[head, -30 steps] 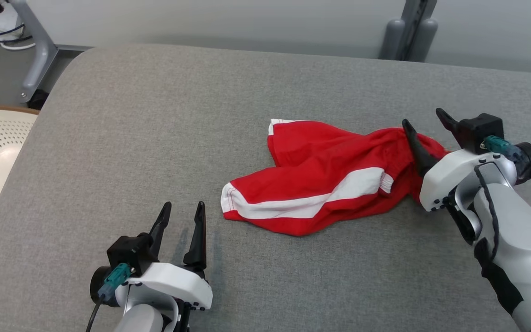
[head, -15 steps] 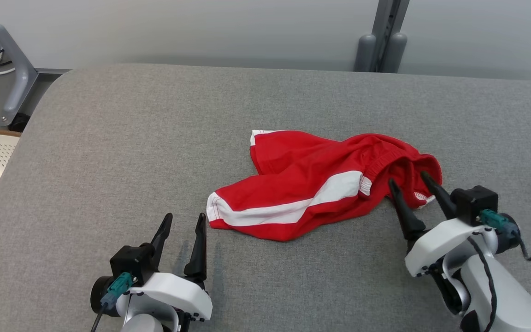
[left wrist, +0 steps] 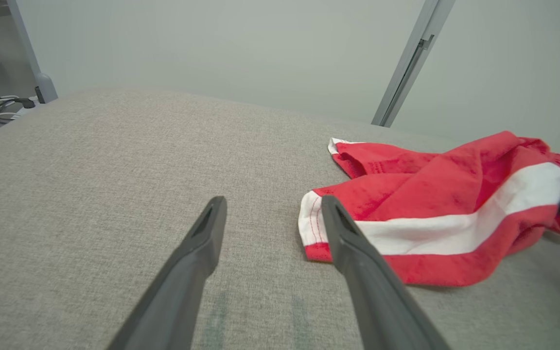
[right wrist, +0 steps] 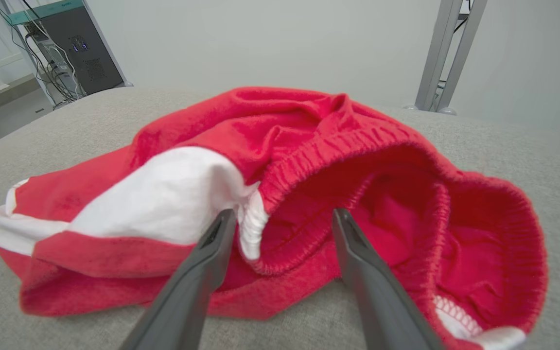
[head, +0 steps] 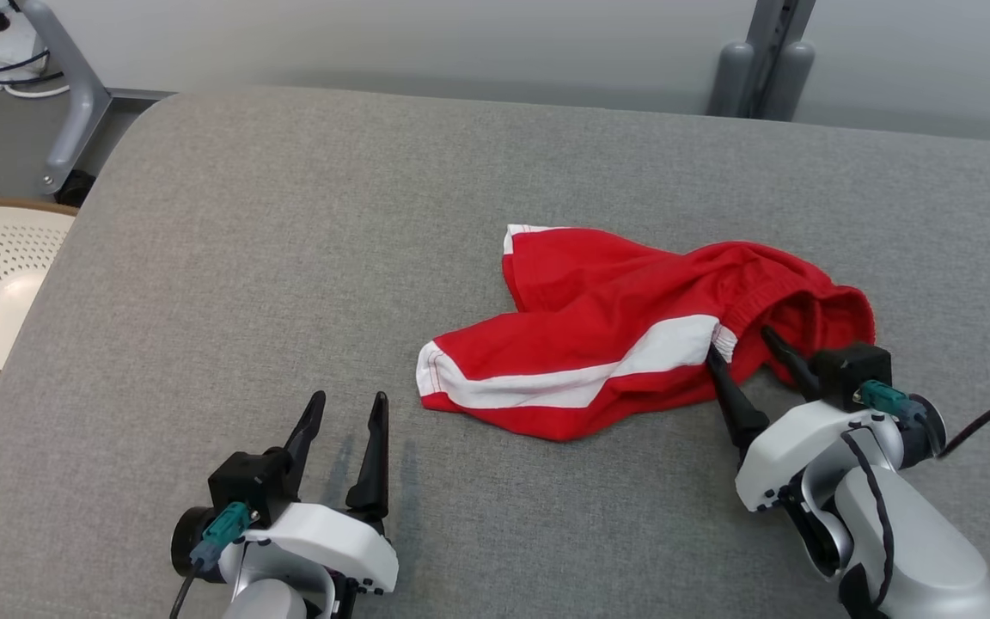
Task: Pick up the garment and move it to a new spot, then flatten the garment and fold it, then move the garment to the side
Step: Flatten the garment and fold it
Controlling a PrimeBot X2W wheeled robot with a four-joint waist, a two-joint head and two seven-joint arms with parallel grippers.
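Head view: crumpled red garment [head: 598, 344], soft knit with a white side stripe and a ribbed elastic waistband, lies right of centre on the grey woven-fabric table [head: 289, 215], which has rounded corners. The right gripper [head: 737, 340] is open and clamps nothing: one finger is outside the waistband rim, the other inside the waist opening. The left gripper [head: 349, 398] is open near the striped hem, toward the near edge. A second ago the right gripper was at the garment's far right end. The left gripper is unchanged.
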